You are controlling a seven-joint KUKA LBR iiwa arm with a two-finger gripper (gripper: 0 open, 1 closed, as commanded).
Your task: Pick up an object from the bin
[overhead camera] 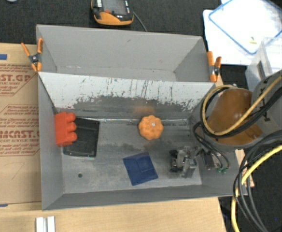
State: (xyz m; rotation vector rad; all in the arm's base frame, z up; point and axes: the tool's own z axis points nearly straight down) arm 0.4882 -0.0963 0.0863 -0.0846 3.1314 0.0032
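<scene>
Far to the left of the small orange pumpkin [151, 127], a knobbly red-orange block [65, 128] sat hard against the left wall of the grey bin [117, 52]. Its right side met a flat black case [84, 138]. The pumpkin itself was round and ribbed, with a pale stub on top. It stood about mid-floor, near the foot of the scratched back wall, with bare metal all round it. Below the pumpkin and a little to its left lay a flat dark-blue square [140, 168], tilted and close to the front wall, apart from the other things. To the right of the pumpkin and lower, the gripper [182, 162] hung over bare floor near the front right corner. The blue square was its nearest neighbour, with a gap between them. I could not tell whether the gripper was released or clenched. Further right, the wrist's brown-orange cover [230, 115] and looped cables [257, 163] hung over the bin's right rim.
</scene>
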